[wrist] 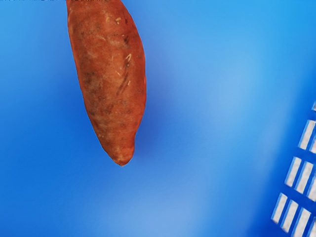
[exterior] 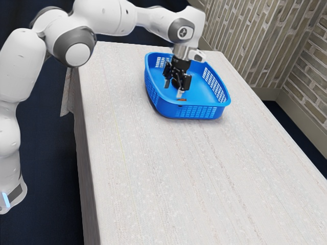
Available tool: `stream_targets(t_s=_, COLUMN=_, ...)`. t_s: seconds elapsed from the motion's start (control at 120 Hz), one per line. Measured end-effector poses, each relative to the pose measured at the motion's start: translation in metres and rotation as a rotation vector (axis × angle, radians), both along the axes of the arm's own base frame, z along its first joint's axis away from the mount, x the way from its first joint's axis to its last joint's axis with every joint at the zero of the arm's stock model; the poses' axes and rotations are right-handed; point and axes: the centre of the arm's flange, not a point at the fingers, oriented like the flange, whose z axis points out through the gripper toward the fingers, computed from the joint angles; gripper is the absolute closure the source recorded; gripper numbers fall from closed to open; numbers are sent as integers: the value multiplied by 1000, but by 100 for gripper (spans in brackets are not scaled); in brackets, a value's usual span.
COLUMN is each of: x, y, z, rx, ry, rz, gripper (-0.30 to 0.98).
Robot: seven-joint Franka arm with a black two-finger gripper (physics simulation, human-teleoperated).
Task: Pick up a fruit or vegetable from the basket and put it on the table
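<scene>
The basket (exterior: 163, 108) stands on the table (exterior: 153, 168), blue, with slots cut through its sides. The potato (wrist: 111, 79) is inside the basket, on its floor: reddish-brown skin, pale scratches and darker marks, tapering to a blunt point. Its other end is cut off in the wrist view. Blue basket floor lies between the potato and the slotted side seen there, so the two are apart. In the exterior view a small orange-brown bit of the potato shows inside the basket, by the rim nearest the camera and close to one fingertip.

The gripper (exterior: 173, 89) points down into the basket, nearer its exterior-view left side than its right. Its fingers are spread, with a gap between the tips, and hold nothing. Whether either finger touches the potato, I cannot tell. The arm (exterior: 102, 18) comes in from the exterior view's upper left and reaches over the basket's far side. Past the basket, at the exterior view's upper right, is a brick wall (exterior: 255, 41)
</scene>
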Motion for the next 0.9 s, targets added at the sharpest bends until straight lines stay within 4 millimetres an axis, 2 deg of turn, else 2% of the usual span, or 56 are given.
stream_targets(t_s=0.183, x=2, y=7, z=-7, rx=-1, ry=4, rz=5, gripper=0)
stream_targets(t_s=0.367, x=23, y=17, z=-15, rx=14, ry=-16, rz=4, gripper=0)
stream_targets(t_s=0.558, x=37, y=19, z=-33, rx=15, ry=-11, rz=-5, gripper=0)
stream_targets(t_s=0.758, x=39, y=18, z=-37, rx=6, ry=-12, rz=-11, gripper=0)
stream_targets(t_s=0.9, x=36, y=32, z=-42, rx=5, ry=-13, rz=10, gripper=0)
